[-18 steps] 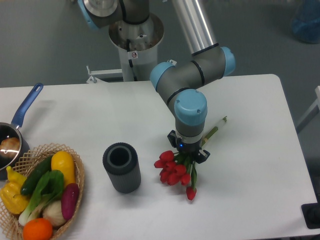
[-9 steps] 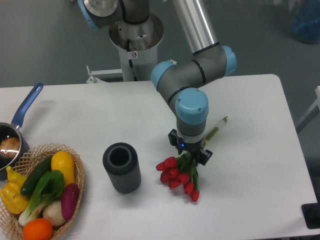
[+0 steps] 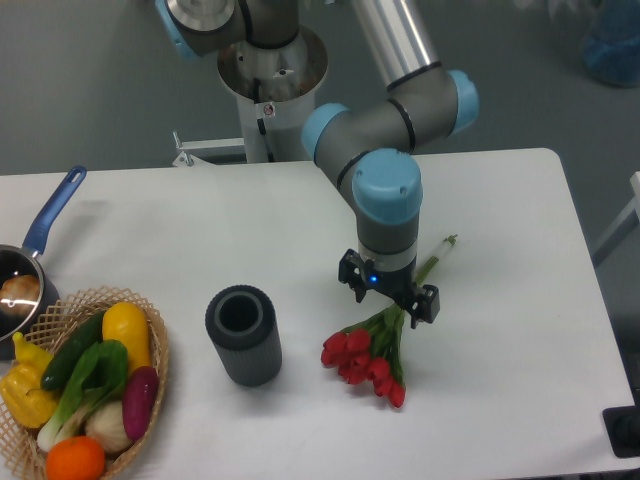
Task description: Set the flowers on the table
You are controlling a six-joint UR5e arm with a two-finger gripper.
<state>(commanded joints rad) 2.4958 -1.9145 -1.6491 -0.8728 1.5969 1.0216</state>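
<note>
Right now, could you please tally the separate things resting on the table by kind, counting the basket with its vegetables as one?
Flowers: 1 bunch
Dark cylinder holder: 1
Wicker basket of vegetables: 1
Blue-handled pan: 1
Total: 4 things on the table, with the gripper just above the flowers.

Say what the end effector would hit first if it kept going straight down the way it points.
Probably the flowers: the end effector points down over their green stems, the table just beneath. Depth is hard to judge.
</note>
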